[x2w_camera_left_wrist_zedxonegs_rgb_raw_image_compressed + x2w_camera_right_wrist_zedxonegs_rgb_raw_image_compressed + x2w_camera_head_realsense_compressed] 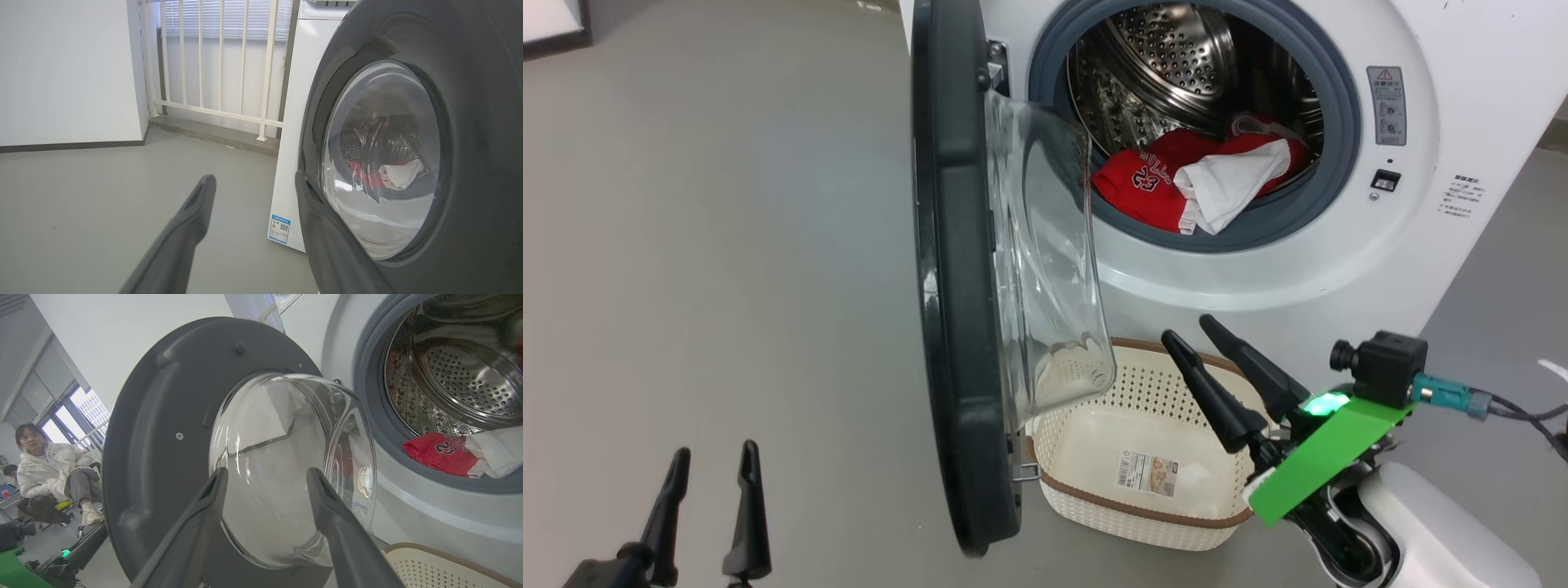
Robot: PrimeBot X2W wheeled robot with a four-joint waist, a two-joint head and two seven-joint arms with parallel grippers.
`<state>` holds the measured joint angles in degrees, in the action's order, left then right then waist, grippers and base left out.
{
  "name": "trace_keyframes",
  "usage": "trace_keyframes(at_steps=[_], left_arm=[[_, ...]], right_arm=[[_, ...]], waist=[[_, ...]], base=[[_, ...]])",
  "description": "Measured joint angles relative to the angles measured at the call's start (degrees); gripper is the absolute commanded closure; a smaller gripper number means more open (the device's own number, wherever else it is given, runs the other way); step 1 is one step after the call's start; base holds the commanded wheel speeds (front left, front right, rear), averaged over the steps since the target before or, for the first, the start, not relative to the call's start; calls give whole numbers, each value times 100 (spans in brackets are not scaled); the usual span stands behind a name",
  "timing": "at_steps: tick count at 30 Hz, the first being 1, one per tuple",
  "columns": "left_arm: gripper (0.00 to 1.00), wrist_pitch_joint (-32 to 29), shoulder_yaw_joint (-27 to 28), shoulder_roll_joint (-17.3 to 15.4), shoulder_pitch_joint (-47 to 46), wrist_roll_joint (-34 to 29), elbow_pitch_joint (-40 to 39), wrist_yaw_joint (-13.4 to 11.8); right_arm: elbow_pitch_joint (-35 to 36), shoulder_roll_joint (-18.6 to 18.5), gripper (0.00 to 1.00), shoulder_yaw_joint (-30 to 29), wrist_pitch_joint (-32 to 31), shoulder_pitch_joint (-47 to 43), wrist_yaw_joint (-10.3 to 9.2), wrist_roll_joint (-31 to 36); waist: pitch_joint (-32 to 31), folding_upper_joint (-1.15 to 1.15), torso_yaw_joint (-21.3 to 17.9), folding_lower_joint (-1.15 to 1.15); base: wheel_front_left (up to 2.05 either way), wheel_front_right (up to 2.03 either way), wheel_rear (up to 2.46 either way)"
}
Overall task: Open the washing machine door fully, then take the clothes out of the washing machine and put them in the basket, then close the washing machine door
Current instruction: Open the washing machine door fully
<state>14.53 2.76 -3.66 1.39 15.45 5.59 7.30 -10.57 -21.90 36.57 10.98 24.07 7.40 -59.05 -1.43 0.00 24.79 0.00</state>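
- The washing machine door (964, 327) stands swung out, edge-on in the head view, its clear glass bowl hanging over the left end of the basket (1127, 506).
- The clothes (1176, 180), red pieces with a white garment on top, lie at the front of the drum inside the washing machine (1462, 122).
- The basket sits on the floor (727, 245) just before the machine, a paper label on its bottom.
- The right pincer (1186, 328) hovers over the basket's right end, released, fingers spread with nothing between them, pointing at the glass bowl.
- The left pincer (716, 449) is low on the door's outer side, also released and empty.
- A person (53, 469) sits beyond the door.
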Motion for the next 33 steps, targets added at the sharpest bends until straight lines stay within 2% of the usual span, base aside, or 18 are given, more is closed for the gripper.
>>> trace_keyframes(at_steps=[8, 14, 21, 33], left_arm=[[0, 0, 71, 5, 99, -24, -54, 0], [0, 0, 82, 13, 113, -24, -75, 0], [0, 0, 78, 23, 136, -24, -83, 0], [0, 0, 66, 23, 137, -24, -83, 0]], right_arm=[[-515, 25, 0, -269, 326, -286, 0, 858], [-352, 339, 0, -1178, 332, -734, 0, 1916], [-240, 539, 0, -1647, 332, -1153, 0, 2843], [-207, 778, 0, -2090, 333, -1372, 0, 3393]], waist=[[-44, 0, -74, 0], [-22, 0, -88, 0], [-5, 0, -97, -1], [8, 0, -123, -1]], base=[[0, 0, 0], [0, 0, 0], [0, 0, 0], [0, 0, 0]])
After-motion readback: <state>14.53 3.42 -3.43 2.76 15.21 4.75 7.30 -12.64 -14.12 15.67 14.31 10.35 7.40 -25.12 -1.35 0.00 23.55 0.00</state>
